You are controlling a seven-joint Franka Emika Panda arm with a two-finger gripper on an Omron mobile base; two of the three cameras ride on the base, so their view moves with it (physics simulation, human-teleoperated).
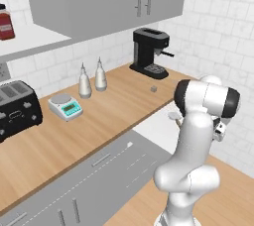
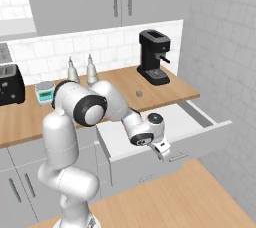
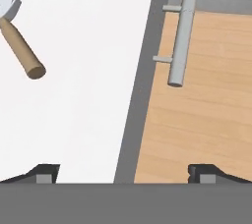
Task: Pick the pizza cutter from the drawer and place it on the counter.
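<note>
The end effector [image 3: 125, 171], fingers spread wide and empty, straddles the grey front panel of the white-lined open drawer [image 3: 88, 120]; the tan-handled, grey-wheeled pizza cutter [image 3: 19, 41] lies upper left of the hand view.

The counter [image 1: 124, 111] is showing light brown wood grain with a smooth matt finish. The drawer [image 2: 192, 131] is showing a plain white matt inside, a flat grey front, and a bar handle [image 3: 181, 36] looking like brushed metal. The pizza cutter [image 3: 17, 36] is showing a pale grey wheel (metal-looking) and a tan wooden handle. The floor [image 3: 197, 125] is showing pale wood planks.
</note>
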